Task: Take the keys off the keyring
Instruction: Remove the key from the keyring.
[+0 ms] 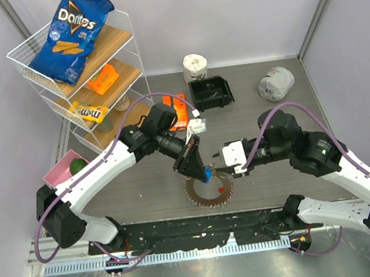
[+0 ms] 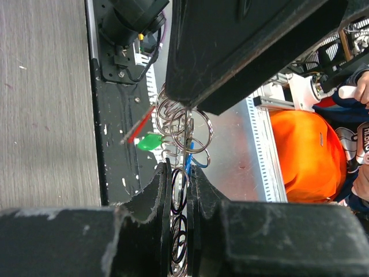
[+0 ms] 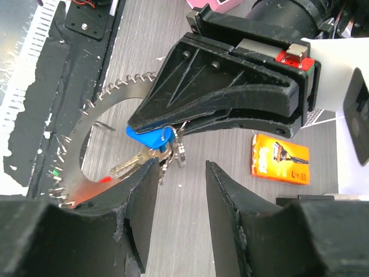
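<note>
**A:** Closest in, the left gripper (image 2: pixel 180 179) has its jaws almost together, pinched on the split rings (image 2: pixel 185 124). More rings bunch just beyond its tips.

**B:** And the keys (image 3: pixel 141 156)?

**A:** They hang off those rings. A green key (image 2: pixel 151 141) and a red key (image 2: pixel 137 130) sit to one side of the tips, a blue key (image 3: pixel 147 135) is right at them, and a silver key (image 3: pixel 128 168) hangs under it.

**B:** Where's the keyring (image 3: pixel 75 150)?

**A:** In the left gripper's jaws, held up off the table (image 1: pixel 143 183), its fringed band curving under the bunch. I cannot tell whether the bunch is threaded on it.

**B:** The right gripper (image 3: pixel 180 167)?

**A:** Just beside the bunch, jaws roughly half apart with nothing in them. One finger is nearly touching the silver key.

**B:** So the step in hand looks like taking one key.

**A:** I think so. It's best to close on a key's flat head, not the shaft, and on one key only. The left should pinch firmly so the ring can't twist. Then work the key round the ring's coil rather than pulling straight, because a tug would drag the whole lot.
</note>
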Controlling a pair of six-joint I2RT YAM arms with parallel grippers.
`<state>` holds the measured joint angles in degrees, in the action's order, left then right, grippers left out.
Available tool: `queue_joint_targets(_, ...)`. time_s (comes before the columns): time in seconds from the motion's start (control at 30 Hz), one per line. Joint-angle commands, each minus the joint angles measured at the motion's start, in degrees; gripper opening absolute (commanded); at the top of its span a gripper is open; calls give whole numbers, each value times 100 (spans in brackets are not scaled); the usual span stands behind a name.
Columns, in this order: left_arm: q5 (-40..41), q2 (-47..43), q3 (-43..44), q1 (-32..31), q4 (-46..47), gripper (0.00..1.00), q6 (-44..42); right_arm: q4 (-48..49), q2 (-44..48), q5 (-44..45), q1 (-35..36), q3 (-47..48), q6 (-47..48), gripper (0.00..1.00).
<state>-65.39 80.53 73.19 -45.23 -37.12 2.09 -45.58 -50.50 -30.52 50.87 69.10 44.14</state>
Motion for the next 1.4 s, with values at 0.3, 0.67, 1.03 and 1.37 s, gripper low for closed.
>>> queue_joint_targets(0.3,-150,59,450,41,-497,0,-393,-240,-715,284,449,780,552,35)
queue_joint_targets(0.67,-71,156,688,120,-831,0,-683,-399,-522,389,573,658,605,13)
queue_joint_targets(1.03,17,-55,513,173,-542,0,-684,593,-109,513,555,174,-414,5)
queue_joint_targets(1.37,-80,-240,345,173,-620,0,-1078,1640,357,-296,240,-397,-986,5)
